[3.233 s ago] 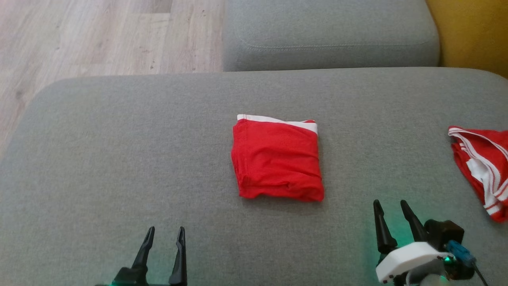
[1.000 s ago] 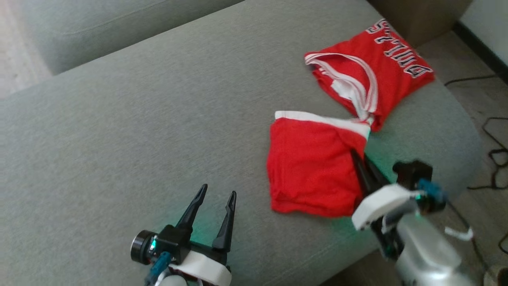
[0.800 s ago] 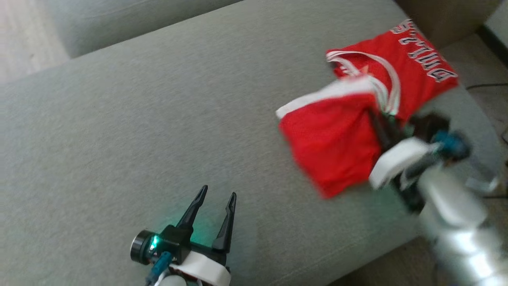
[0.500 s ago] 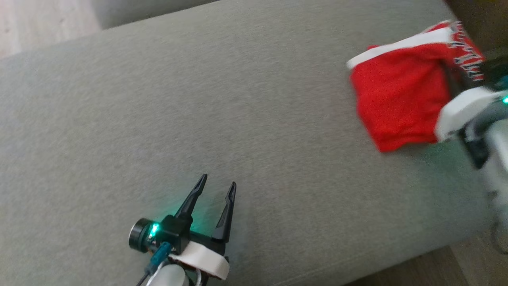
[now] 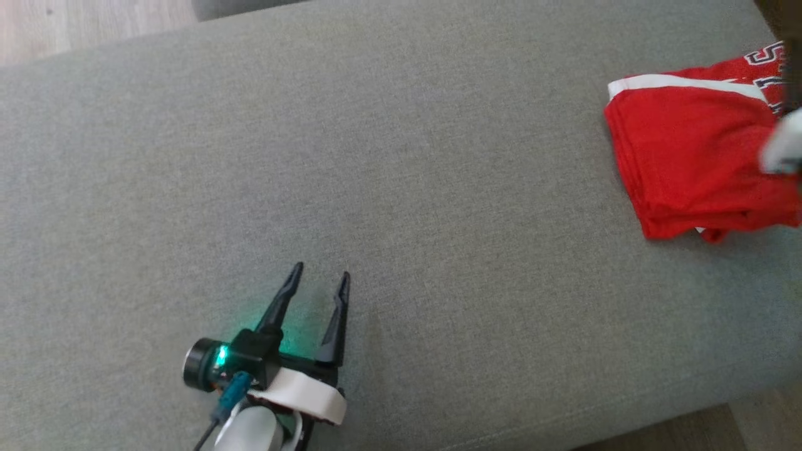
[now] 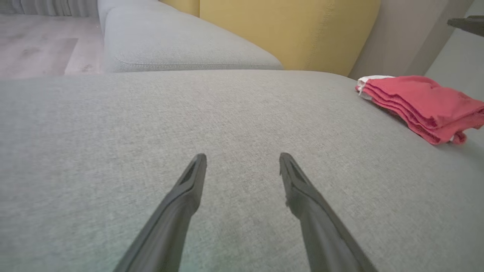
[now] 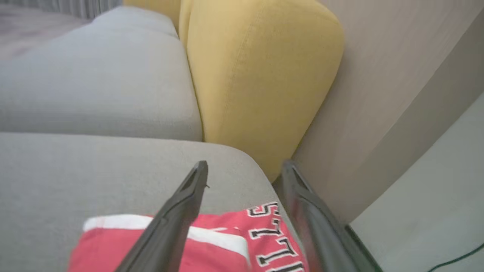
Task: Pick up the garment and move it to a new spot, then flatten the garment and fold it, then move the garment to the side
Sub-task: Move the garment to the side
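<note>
The garment (image 5: 683, 163), a folded red piece with a white band along its far edge, lies on the grey seat cushion (image 5: 401, 156) at the right end. It appears as a red stack (image 6: 423, 102) in the left wrist view. My right gripper (image 7: 245, 164) is moving well above it, open with nothing between its fingers; below them lie the garment (image 7: 113, 245) and a red jersey. A blurred white part of that arm (image 5: 783, 147) overlaps the garment's right side. Far to the left, my left gripper (image 5: 319, 272) is open and empty over bare cushion (image 6: 242, 156).
A red jersey with black-and-white lettering (image 5: 767, 62) lies partly under the garment (image 7: 272, 241). A yellow back cushion (image 7: 257, 75) and a second grey cushion (image 6: 181, 45) stand behind. The seat's front edge (image 5: 564, 432) drops to wooden floor.
The right gripper carried the folded garment to the right onto the jersey's edge and has opened, letting it go. The head camera has turned. The left gripper stays open and has moved.
</note>
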Controlling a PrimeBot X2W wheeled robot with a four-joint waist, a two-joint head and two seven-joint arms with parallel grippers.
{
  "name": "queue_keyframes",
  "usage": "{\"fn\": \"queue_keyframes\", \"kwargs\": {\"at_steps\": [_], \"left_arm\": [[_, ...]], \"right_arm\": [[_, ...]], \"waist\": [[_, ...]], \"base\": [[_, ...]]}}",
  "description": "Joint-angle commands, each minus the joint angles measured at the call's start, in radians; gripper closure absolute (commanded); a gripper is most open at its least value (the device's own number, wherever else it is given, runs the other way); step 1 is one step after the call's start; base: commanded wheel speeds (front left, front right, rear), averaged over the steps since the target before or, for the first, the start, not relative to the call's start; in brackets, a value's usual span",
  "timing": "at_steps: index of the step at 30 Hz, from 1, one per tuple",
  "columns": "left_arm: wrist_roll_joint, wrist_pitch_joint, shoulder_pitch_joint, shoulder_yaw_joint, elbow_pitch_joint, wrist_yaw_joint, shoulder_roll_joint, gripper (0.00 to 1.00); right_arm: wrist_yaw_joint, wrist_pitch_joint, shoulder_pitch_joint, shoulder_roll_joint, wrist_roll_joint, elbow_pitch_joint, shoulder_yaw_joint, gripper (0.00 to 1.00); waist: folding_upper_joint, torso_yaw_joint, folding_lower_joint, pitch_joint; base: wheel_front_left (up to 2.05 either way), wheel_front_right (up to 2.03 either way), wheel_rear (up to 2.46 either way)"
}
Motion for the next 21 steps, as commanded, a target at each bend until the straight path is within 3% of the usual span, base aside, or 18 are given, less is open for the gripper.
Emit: {"fn": "queue_keyframes", "kwargs": {"at_steps": [1, 6, 11, 21], "left_arm": [[0.001, -0.005, -0.022, 0.040, -0.032, 0.009, 0.002, 0.00], [-0.005, -0.005, 0.015, 0.102, -0.042, 0.041, 0.002, 0.00], [-0.003, -0.005, 0.044, 0.161, -0.050, 0.060, 0.002, 0.00], [-0.002, -0.005, 0.095, 0.256, -0.054, 0.073, 0.002, 0.00]], "right_arm": [[-0.001, -0.019, -0.002, 0.036, -0.006, -0.046, 0.006, 0.00], [-0.001, -0.028, 0.110, 0.182, 0.027, -0.215, 0.009, 0.00], [-0.001, -0.029, 0.277, 0.271, 0.066, -0.345, 0.017, 0.00], [-0.001, -0.029, 0.538, 0.350, 0.089, -0.448, -0.034, 0.00]], "waist": [[0.0000, 0.002, 0.0000, -0.012], [0.0000, 0.029, 0.0000, -0.057], [0.0000, 0.084, 0.0000, -0.090], [0.0000, 0.199, 0.0000, -0.143]], "base": [[0.00, 0.00, 0.00], [0.00, 0.00, 0.00], [0.00, 0.00, 0.00], [0.00, 0.00, 0.00]]}}
